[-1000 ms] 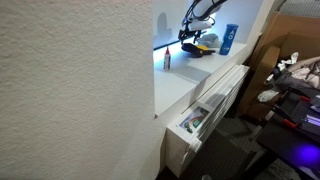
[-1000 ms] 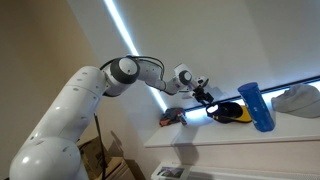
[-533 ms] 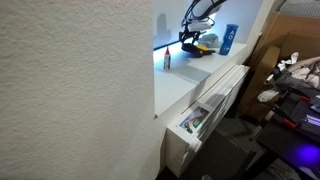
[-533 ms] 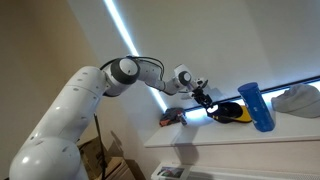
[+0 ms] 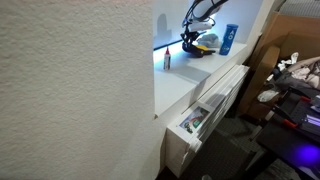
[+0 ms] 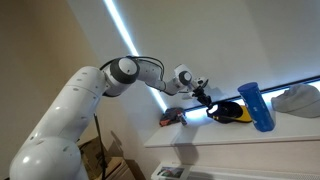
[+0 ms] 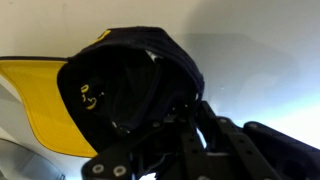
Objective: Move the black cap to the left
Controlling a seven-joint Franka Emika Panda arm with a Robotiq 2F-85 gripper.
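The black cap (image 7: 120,75) with a bright yellow brim (image 7: 35,105) fills the wrist view, lying on a white shelf. In both exterior views it sits on the shelf, cap (image 5: 207,42) and cap (image 6: 230,111), just beside the upright blue tube (image 6: 254,105). My gripper (image 7: 165,108) has its dark fingers drawn close together on the cap's near edge, with black fabric between them. From outside, the gripper (image 6: 208,103) touches the cap's side that faces away from the tube, and the gripper (image 5: 188,42) is low over the shelf.
The white shelf (image 6: 230,142) also carries a small dark object (image 6: 172,118) on the arm's side and a grey-blue lump (image 6: 297,99) beyond the blue tube (image 5: 228,39). A small bottle-like item (image 5: 168,60) stands near the wall. Cardboard boxes (image 5: 290,50) are below.
The fingers have closed in from wide open onto the cap's edge. The arm and the cap have hardly moved.
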